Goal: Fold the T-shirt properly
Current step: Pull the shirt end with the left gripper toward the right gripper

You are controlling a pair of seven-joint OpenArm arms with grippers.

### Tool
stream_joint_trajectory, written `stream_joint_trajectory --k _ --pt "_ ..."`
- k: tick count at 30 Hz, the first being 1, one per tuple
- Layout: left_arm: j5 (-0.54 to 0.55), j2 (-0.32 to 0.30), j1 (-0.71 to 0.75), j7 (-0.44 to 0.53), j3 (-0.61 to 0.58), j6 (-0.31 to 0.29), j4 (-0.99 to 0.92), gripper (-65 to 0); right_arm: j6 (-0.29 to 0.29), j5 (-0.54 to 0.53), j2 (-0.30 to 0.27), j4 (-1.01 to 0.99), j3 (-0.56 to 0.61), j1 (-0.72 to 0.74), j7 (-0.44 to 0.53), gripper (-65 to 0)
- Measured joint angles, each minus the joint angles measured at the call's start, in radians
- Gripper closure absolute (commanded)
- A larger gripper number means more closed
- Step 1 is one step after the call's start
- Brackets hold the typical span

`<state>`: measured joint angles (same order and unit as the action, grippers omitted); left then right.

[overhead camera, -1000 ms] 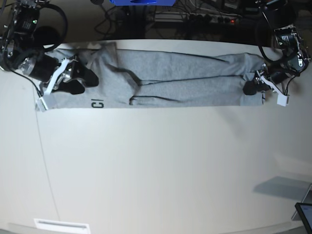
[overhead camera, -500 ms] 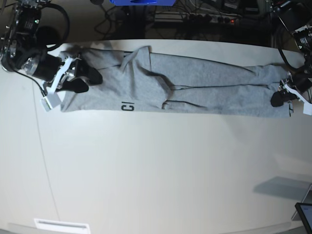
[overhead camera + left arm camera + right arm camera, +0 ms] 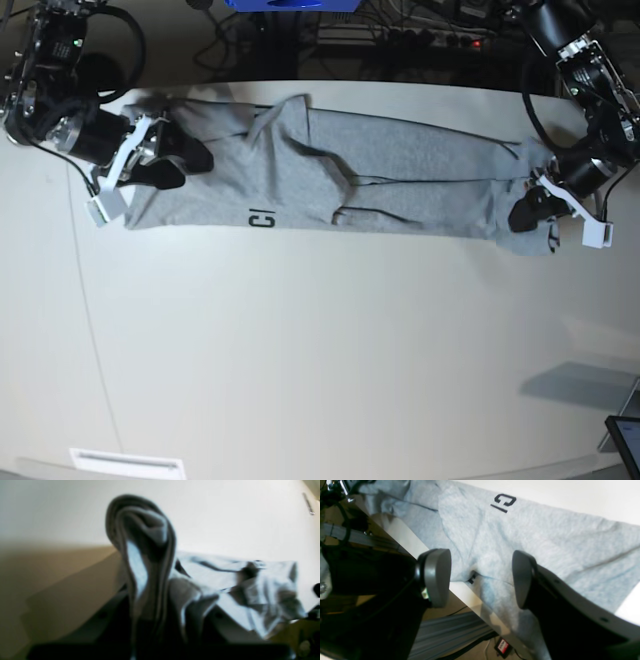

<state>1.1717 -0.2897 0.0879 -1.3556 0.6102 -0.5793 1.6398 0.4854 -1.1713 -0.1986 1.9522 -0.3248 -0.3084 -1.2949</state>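
The T-shirt (image 3: 340, 185) (stretched long on the table (image 3: 330, 350)) is pinched by the closed left end effector (image 3: 528, 212); the right end effector (image 3: 480, 577) is held open, empty.

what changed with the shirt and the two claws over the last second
The left claw, shut on the end of the shirt, first dragged it toward its own side, so the lettering slid along the table, then came partway back, bunching that end. The right claw shifted only slightly; its jaws stand open over the other end. The shirt remains a long narrow strip at the far edge.
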Motion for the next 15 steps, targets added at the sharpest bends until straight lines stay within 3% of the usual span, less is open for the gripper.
stream_joint_trajectory --k 5,15 --pt "-0.008 0.071 -0.033 -0.014 -0.003 0.099 0.017 0.0 0.000 0.000 0.001 0.000 0.000 -0.005 0.000 -37.3" --pt "-0.001 0.188 -0.068 -0.010 -0.132 0.109 0.018 0.0 0.000 0.000 0.000 0.000 0.000 -0.005 0.000 -37.3"
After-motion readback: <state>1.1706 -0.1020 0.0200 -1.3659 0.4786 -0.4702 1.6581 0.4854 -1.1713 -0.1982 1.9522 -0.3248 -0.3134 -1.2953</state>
